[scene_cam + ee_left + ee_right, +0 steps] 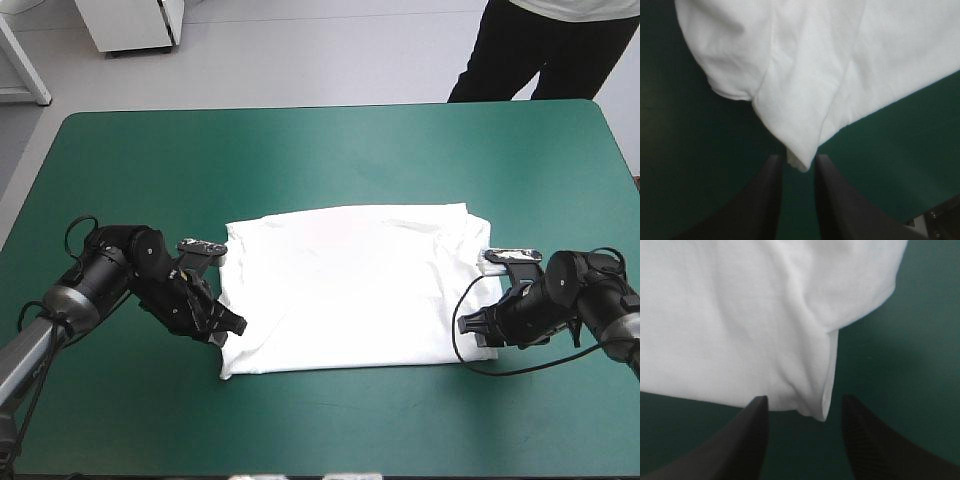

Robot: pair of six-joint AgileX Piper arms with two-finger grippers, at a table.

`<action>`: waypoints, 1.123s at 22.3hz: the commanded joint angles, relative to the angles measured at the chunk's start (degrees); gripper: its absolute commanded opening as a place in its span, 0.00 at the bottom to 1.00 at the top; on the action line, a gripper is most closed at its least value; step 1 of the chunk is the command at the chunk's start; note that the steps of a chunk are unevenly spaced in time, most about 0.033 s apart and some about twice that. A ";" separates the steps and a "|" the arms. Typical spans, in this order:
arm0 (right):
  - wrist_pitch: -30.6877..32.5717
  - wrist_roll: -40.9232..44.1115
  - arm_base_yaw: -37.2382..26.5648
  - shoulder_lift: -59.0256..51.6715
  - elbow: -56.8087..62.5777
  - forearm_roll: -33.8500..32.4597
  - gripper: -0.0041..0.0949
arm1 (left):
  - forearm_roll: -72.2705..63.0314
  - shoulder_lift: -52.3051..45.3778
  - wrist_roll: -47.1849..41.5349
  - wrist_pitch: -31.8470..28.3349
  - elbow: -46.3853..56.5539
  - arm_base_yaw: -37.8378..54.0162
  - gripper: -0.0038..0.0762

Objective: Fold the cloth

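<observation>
T-shirt [345,290] lies flat mid-counter [330,150], sleeves apparently tucked in already. Left gripper [798,159] stands narrowly parted above its near-left corner; right gripper [805,397] gapes wider at the near-right corner. Neither grips yet, so the main folds look undone

We have bare teal-green desk [320,150] on the far side, the near side and outboard of both arms. Only obstruction is the T-shirt [350,290], flat mid-desk. Its near corners sit below the open gaps of the left tool [799,156] and right tool [805,397].
</observation>
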 commanded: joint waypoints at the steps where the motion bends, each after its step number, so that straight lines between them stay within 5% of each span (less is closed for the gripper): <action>1: 0.87 -0.65 0.11 -3.50 -1.37 0.86 0.71 | -1.22 -3.99 -1.06 4.44 -1.12 -0.09 0.40; 8: 2.30 3.18 0.11 -8.21 -13.30 -4.68 0.72 | 4.86 -11.53 -6.17 -1.45 -15.38 -0.09 0.46; 17: 1.79 3.97 0.11 -7.71 -20.79 -5.52 0.72 | 11.70 5.20 -6.34 -9.54 -20.87 0.02 0.52; 25: 1.25 3.97 0.11 -7.71 -20.79 -7.11 0.71 | 11.58 14.15 -7.17 -9.67 -20.87 0.02 0.52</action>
